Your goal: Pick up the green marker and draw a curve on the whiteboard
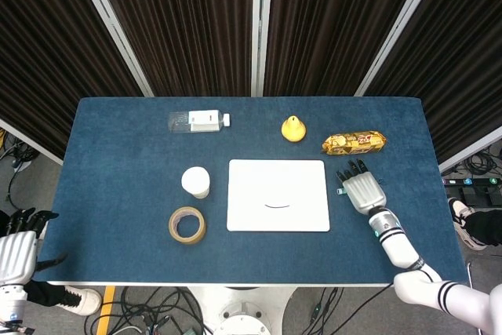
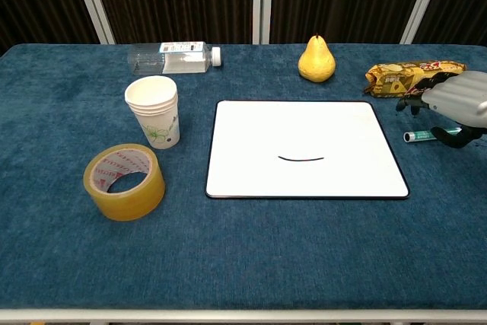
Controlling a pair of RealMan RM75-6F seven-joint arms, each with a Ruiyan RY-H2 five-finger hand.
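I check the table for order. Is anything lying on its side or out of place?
Only the water bottle lies on its side at the far edge. The whiteboard sits square and bears one short curve. The cups stand upright. Nothing looks spilled.

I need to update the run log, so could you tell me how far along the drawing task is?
Drawing looks done: a dark curve sits on the whiteboard. In hand: the right hand is over the green marker, lying on the table beside the board; whether it is released is unclear. Left: only withdrawing that hand.
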